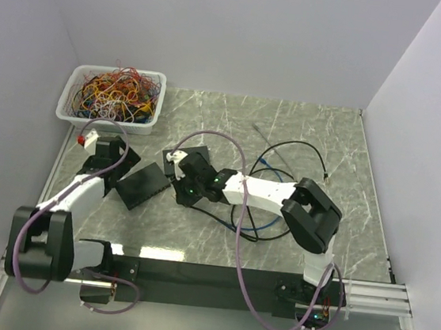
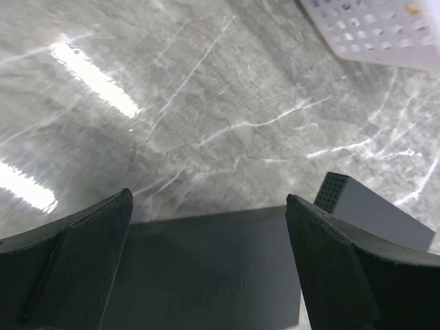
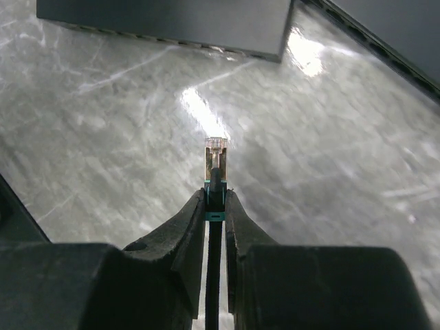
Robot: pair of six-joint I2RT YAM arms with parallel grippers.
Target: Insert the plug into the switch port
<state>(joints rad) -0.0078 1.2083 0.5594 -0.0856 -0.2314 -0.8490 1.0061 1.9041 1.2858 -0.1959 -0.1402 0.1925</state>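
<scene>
The black switch (image 1: pixel 145 186) lies tilted on the marble table, left of centre. A second dark box (image 1: pixel 172 158) lies just behind it. My left gripper (image 1: pixel 122 156) is open at the switch's far left end. In the left wrist view its fingers (image 2: pixel 82 261) stand wide on either side of the switch's top (image 2: pixel 206 275); I cannot tell if they touch it. My right gripper (image 1: pixel 179 175) is shut on the cable's plug (image 3: pixel 216 155). The clear plug tip points toward the switch's edge (image 3: pixel 165 20), with a gap of bare table between them.
A white basket (image 1: pixel 67 112) of tangled coloured wires stands at the back left and shows in the left wrist view (image 2: pixel 385 27). Loose black cable (image 1: pixel 302 146) and blue cable (image 1: pixel 271 171) loop on the table behind my right arm. A grey perforated box (image 2: pixel 371 210) sits beside the switch.
</scene>
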